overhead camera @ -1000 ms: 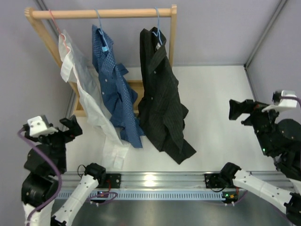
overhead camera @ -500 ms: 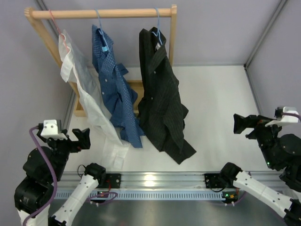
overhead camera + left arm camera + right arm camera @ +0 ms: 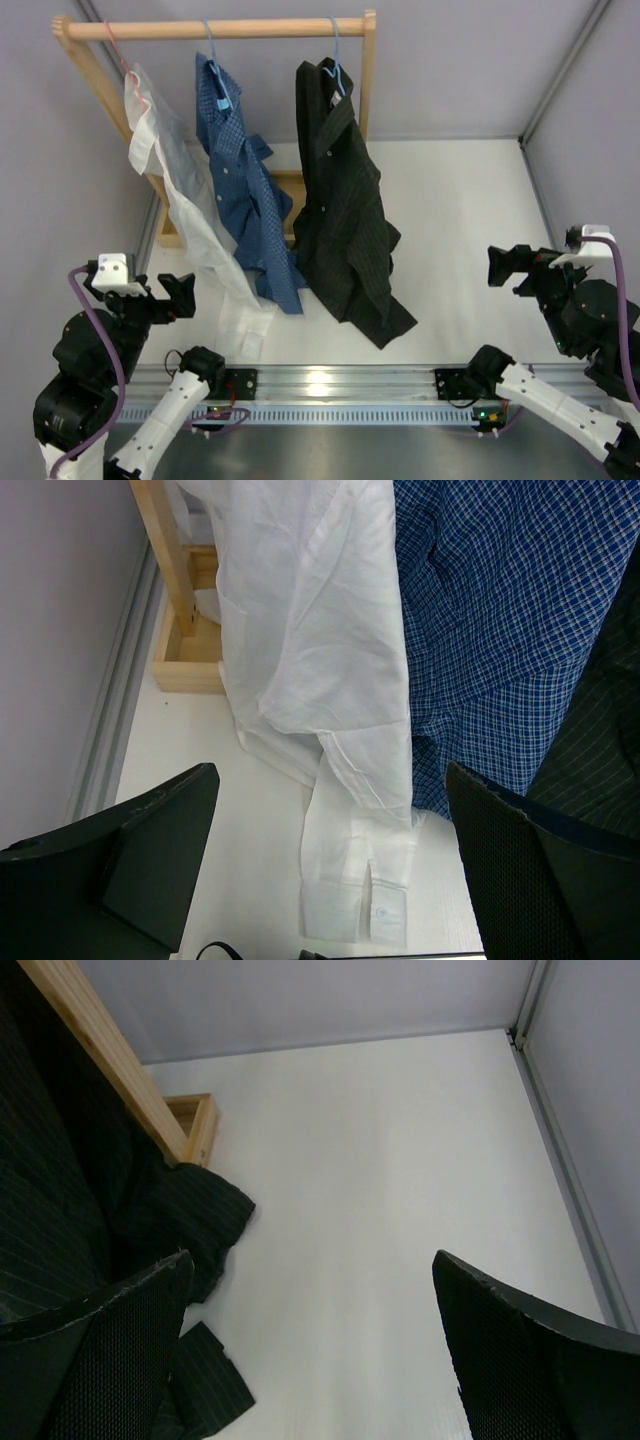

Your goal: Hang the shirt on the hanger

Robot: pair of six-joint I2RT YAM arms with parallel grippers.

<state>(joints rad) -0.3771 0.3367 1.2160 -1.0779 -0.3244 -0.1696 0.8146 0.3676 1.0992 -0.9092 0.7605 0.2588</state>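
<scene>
The black pinstriped shirt hangs on the light-blue wire hanger, whose hook sits over the right end of the wooden rail of a garment rack, just beside the rack's right upright. The shirt's collar is up at the hanger. Its body drapes down and toward the arms, and its lower edge and a sleeve end reach the white bench. To its left on the same rail hangs a blue checked shirt on its own blue hanger, close beside the black one lower down. Further left a white shirt hangs from a pink hanger, with its long sleeve and cuff trailing down to the bench. The left fingers are spread wide and hold nothing. They are held high above the left side of the bench, apart from the clothes, and the left wrist camera shows the white sleeve and the checked fabric between them. The right fingers are also spread wide and empty, well to the right of the black shirt. The right wrist camera shows bare bench between them, with the black fabric and the rack's slanting wooden post at the left edge of that view. Both arm bases are fixed to a metal track along the near edge.
</scene>
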